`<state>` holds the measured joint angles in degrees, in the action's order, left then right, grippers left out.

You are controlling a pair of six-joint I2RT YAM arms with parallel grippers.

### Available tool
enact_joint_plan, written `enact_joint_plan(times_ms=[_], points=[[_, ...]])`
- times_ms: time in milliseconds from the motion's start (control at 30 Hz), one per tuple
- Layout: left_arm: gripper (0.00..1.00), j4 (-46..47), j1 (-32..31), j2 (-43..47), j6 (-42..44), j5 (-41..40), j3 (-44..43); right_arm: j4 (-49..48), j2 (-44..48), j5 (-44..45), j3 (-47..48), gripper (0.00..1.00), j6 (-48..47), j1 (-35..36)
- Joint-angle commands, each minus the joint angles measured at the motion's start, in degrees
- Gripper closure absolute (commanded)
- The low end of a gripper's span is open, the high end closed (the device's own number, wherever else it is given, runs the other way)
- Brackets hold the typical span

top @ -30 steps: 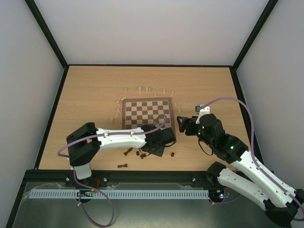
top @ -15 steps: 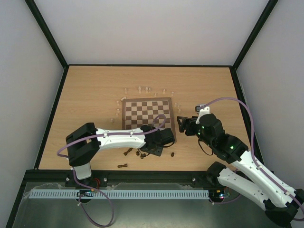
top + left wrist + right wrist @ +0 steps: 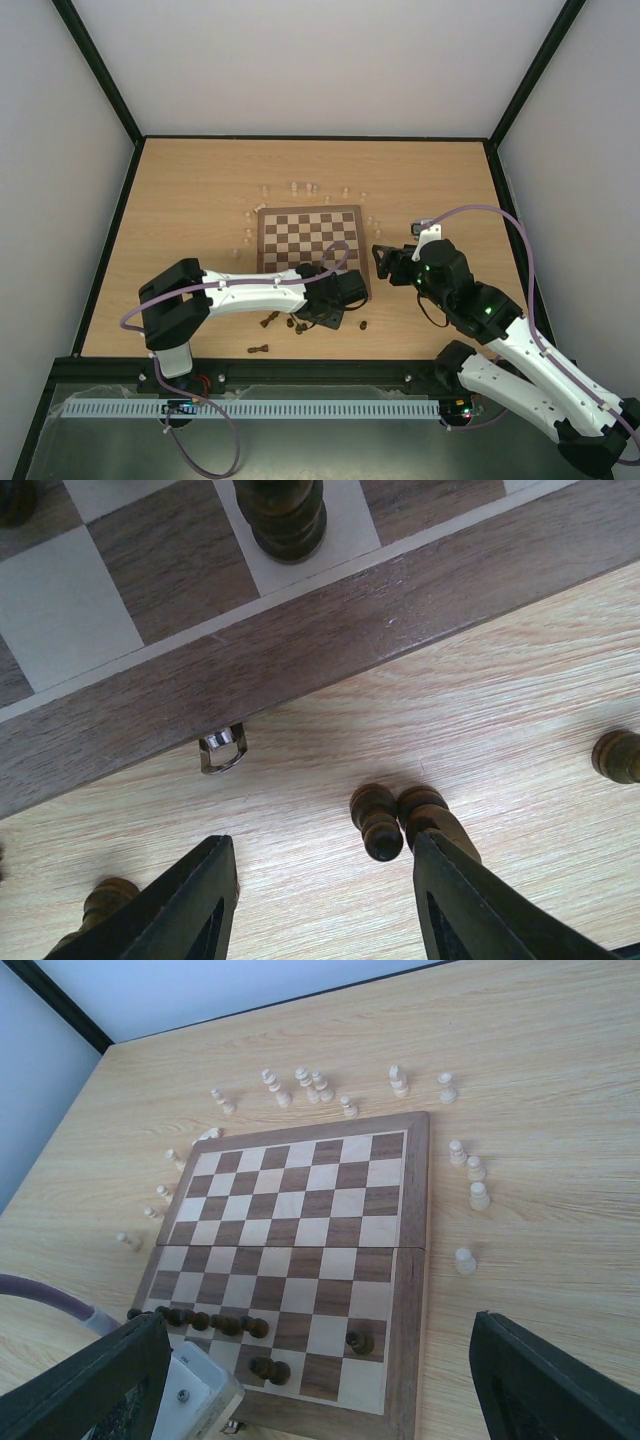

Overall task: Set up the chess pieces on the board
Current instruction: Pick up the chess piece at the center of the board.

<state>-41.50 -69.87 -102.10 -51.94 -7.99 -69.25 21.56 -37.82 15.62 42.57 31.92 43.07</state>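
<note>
Left wrist: left hand (image 3: pixel 320 875), half-spread, nothing gripped, over two standing dark chess pieces (image 3: pixel 381 823) on counter (image 3: pixel 520 690) beside board (image 3: pixel 300 650). Right wrist: right hand (image 3: pixel 315 1360), wide, empty.

Overhead, the left arm (image 3: pixel 250 290) hides a strip of the board (image 3: pixel 308 232); chess pieces (image 3: pixel 262 349) are indistinguishably small.

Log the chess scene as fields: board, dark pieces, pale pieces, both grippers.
board: flat on the tabletop, far rows bare
dark pieces: several standing on the board's near rows
fallen dark pieces: two lying on the tabletop off the board's near edge
pale pieces: none seen on the board, scattered round its far and side edges
left gripper: open, low, two standing dark pieces by one finger
right gripper: open, empty, beside the board's right edge
</note>
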Motion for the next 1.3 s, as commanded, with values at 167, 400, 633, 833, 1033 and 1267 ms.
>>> enact_joint_plan(times_ms=[167, 400, 633, 833, 1033, 1267], points=[[0.48, -0.2, -0.7, -1.5, -0.3, 1.0, 1.2, -0.4, 0.4, -0.1, -0.6, 0.17, -0.7, -0.3], [0.49, 0.2, -0.7, -2.3, -0.5, 1.5, 1.6, -0.4, 0.5, -0.3, -0.7, 0.17, -0.7, -0.3], [0.50, -0.4, -0.8, -1.7, -1.0, 0.7, 1.7, -0.5, 0.5, -0.5, -0.7, 0.17, -0.7, -0.3], [0.52, -1.2, -0.8, -1.2, -1.3, -0.2, 1.4, -0.5, 0.6, -0.6, -0.8, 0.17, -0.7, -0.3], [0.60, -1.7, -0.7, -0.7, -1.4, -0.8, 1.3, -0.5, 0.5, -0.7, -0.8, 0.17, -0.8, -0.3], [0.59, -1.7, -0.7, -0.4, -1.4, -0.8, 1.0, -0.5, 0.5, -0.8, -0.8, 0.17, -0.8, -0.3]])
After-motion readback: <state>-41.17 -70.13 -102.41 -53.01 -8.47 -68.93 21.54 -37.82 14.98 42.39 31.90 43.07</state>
